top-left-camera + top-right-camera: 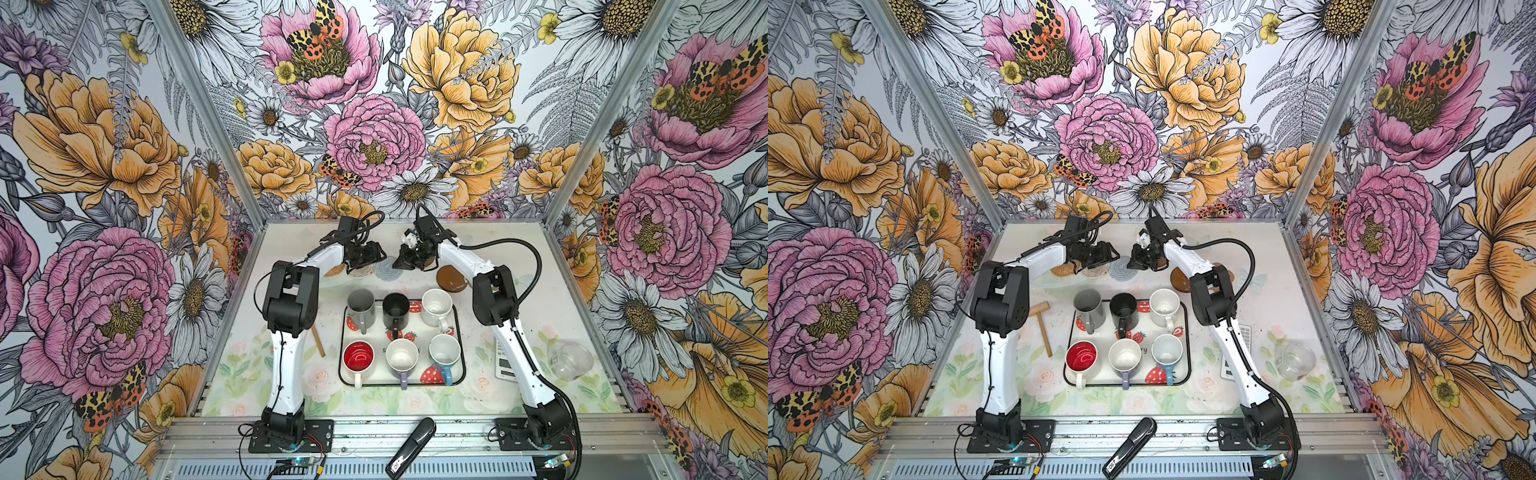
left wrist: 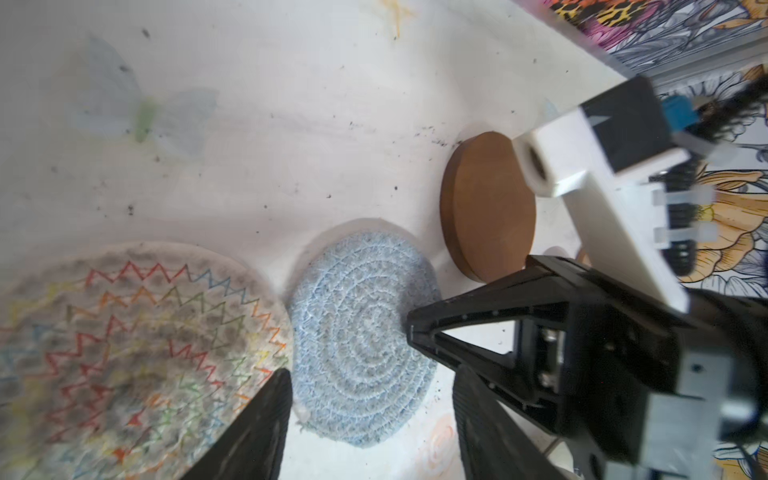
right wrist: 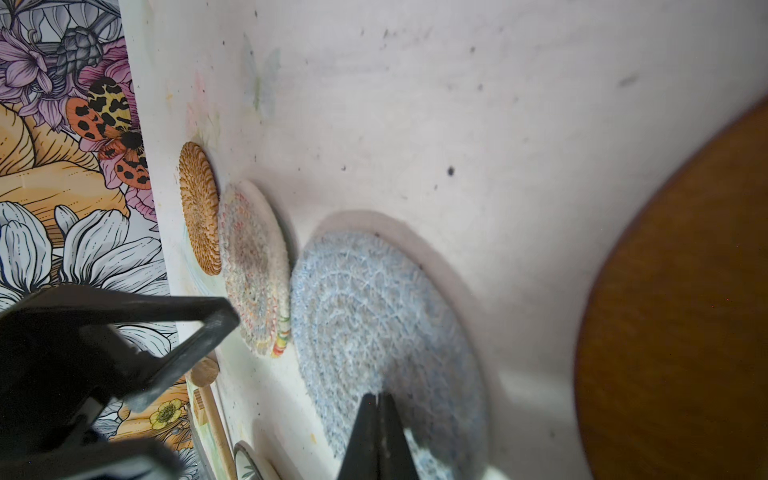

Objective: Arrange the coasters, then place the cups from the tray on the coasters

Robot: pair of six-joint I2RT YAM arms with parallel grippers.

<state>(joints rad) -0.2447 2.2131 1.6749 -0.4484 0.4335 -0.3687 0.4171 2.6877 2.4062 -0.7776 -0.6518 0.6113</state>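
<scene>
Coasters lie in a row at the far side: tan rattan (image 1: 334,271), cream crochet (image 1: 362,275), grey-blue crochet (image 1: 385,268) and brown discs (image 1: 452,279). My left gripper (image 2: 372,374) hovers open over the near edge of the grey-blue coaster (image 2: 357,332), empty. My right gripper (image 3: 378,395) is shut, its tips low over the same coaster (image 3: 374,311), nothing between them. The cream strawberry tray (image 1: 386,384) holds the cups: grey (image 1: 360,305), black (image 1: 395,309), speckled white (image 1: 436,305), red-inside (image 1: 358,358), lavender (image 1: 402,357) and blue (image 1: 444,353).
A wooden mallet (image 1: 1042,328) lies left of the tray beside my left arm. A white calculator (image 1: 505,361) and a clear glass jar (image 1: 571,360) sit to the tray's right. A black stapler-like thing (image 1: 411,449) rests on the front rail.
</scene>
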